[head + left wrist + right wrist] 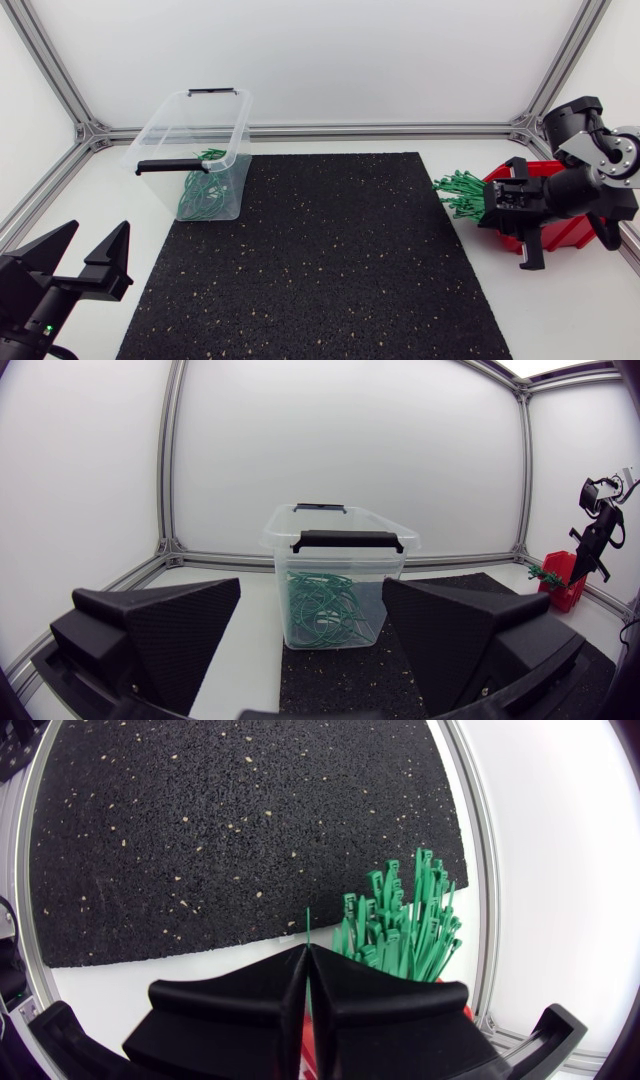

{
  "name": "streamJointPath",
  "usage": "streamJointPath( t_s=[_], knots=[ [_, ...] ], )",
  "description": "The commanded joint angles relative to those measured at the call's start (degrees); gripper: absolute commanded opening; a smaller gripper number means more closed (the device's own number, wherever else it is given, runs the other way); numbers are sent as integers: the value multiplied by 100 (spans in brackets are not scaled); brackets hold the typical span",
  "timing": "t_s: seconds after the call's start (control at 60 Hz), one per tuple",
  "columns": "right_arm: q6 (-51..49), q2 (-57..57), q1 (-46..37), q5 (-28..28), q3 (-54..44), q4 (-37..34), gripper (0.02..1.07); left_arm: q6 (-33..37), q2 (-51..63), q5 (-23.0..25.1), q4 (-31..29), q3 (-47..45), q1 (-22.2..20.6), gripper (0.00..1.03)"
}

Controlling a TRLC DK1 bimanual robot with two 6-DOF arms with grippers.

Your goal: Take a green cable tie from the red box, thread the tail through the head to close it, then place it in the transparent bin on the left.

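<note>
At the left of the white worktop [560, 300], the left gripper [100, 230] sits near the front corner. Its matte black wedge-shaped fingers [160, 640] are spread wide apart and hold nothing. Ahead of it, framed by the gap between those fingers in the left wrist view, stands the transparent plastic bin [165, 130] with black clip handles [172, 166] at its two ends. The bin rests partly on the far left corner of the black speckled rubber mat [320, 260] and partly on bare worktop. A tangle of green cable ties [205, 195] lies in the bottom of the bin, bunched toward the end nearer the left gripper.

The mat covers the middle of the worktop. Just past its right edge, a bundle of straight green cable ties [460, 192] fans out of the red plastic box [562, 233], with the heads pointing toward the mat. The box stands on bare worktop near the right side.

The right arm comes in over the box, and the right gripper [306, 952] hangs at the box's mat-side end, just beside the bundle. Its fingers [370, 1010] are pressed together on a single thin green cable tie [308, 925]. The narrow tail of the tie sticks out past the fingertips toward the mat, and the rest is hidden between the fingers.
</note>
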Motion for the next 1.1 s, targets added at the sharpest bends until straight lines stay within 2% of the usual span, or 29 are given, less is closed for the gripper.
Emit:
streamJointPath(
  t_s=[0.0,0.233,0.6,0.983,1.083],
  knots=[
    [-156,136,-59,-103,295,-262,8,41,-32,29,-42,-242,41,100],
    [-244,127,-94,-199,805,-763,8,41,-32,29,-42,-242,32,100],
    [-227,277,-155,-674,2167,-2020,8,41,-32,29,-42,-242,32,100],
    [371,277,-103,-1465,3802,-3312,8,41,-32,29,-42,-242,32,100],
    [608,294,-32,-1738,4479,-3875,8,41,-32,29,-42,-242,32,100]
  ],
)
